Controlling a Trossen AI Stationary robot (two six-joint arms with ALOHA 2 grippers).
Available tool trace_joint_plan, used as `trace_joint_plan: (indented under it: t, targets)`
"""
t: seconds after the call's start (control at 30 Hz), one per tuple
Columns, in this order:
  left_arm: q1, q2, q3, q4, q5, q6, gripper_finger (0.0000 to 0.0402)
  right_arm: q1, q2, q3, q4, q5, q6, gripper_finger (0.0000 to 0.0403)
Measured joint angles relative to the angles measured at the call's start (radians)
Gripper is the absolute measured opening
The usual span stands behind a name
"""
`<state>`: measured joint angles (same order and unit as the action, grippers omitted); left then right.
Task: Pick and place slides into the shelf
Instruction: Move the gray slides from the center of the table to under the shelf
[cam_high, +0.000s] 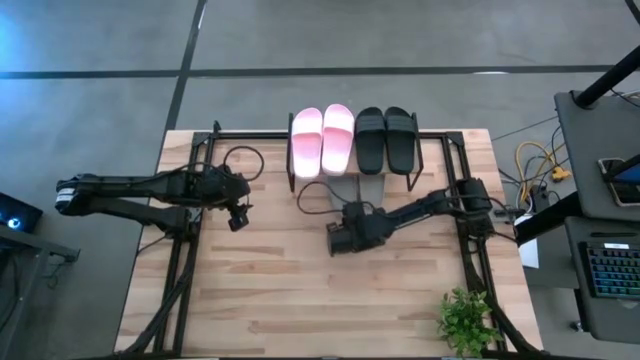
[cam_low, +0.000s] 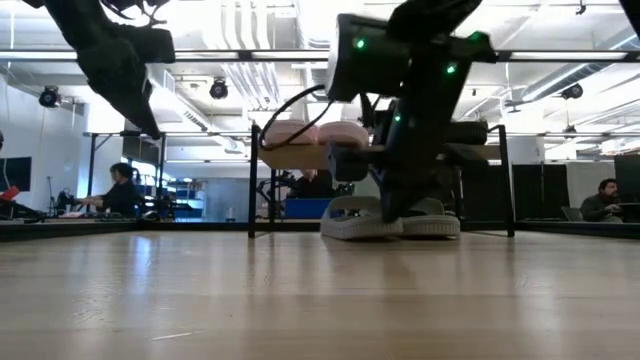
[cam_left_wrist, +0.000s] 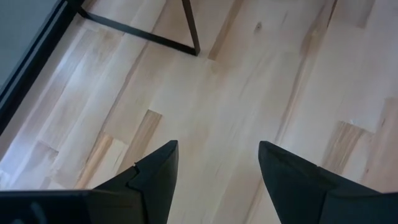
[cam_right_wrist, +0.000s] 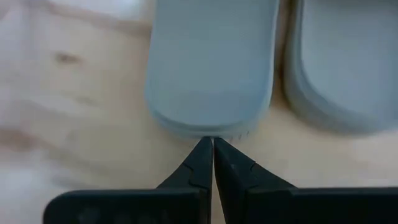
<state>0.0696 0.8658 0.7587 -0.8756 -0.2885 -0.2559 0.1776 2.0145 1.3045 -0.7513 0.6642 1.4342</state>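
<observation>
The shelf (cam_high: 430, 140) stands at the table's far middle, its top board also showing in the low view (cam_low: 290, 156). A pale pink pair (cam_high: 323, 140) and a black pair (cam_high: 387, 138) lie on top of it. The grey-green pair (cam_low: 350, 222) rests sole-down on the table under the shelf. My right gripper (cam_right_wrist: 212, 144) is shut, its tips at the heel end of one grey-green slide (cam_right_wrist: 211, 68); the other slide (cam_right_wrist: 348, 62) lies beside it. My left gripper (cam_left_wrist: 217, 155) is open and empty above bare table left of the shelf (cam_high: 238, 218). My right gripper's shut fingertips (cam_right_wrist: 205, 149) stand at the rim of the grey-green slide's heel end (cam_right_wrist: 208, 127), coming from the table's near side and slanting down. Whether they touch the rim, I cannot tell. The slide lies flat on the table.
A small potted plant (cam_high: 465, 322) stands at the table's near right corner. Black frame rails (cam_high: 185, 250) run along both sides of the table. A shelf leg (cam_left_wrist: 193, 37) stands ahead of my left gripper. People sit in the room behind (cam_low: 120, 190).
</observation>
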Motion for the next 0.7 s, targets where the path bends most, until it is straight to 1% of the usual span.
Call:
trace_joint_plan:
  t: [0.13, 0.23, 0.37, 0.53, 0.6, 0.7]
  targets:
    - [0.0, 0.0, -0.027, 0.001, 0.0, -0.002, 0.0208, -0.06, 0.0, 0.0, 0.001, 0.012, -0.071, 0.0008]
    - [0.0, 0.0, -0.045, 0.0, 0.001, -0.028, 0.0208, -0.098, -0.001, -0.001, 0.001, 0.018, -0.085, 0.0008]
    - [0.0, 0.0, -0.049, 0.005, 0.028, -0.054, 0.0208, -0.111, -0.003, 0.003, 0.008, 0.008, -0.095, 0.0008]
    - [0.0, 0.0, -0.03, 0.009, 0.04, -0.055, 0.0208, -0.071, -0.004, 0.018, 0.07, -0.11, -0.209, 0.0008]
    - [0.0, 0.0, -0.028, 0.026, 0.041, -0.061, 0.0208, -0.033, -0.005, 0.027, 0.075, -0.146, -0.221, 0.0008]
    - [0.0, 0.0, -0.031, 0.086, 0.047, -0.109, 0.0208, 0.032, -0.018, 0.046, 0.079, -0.175, -0.216, 0.0008]
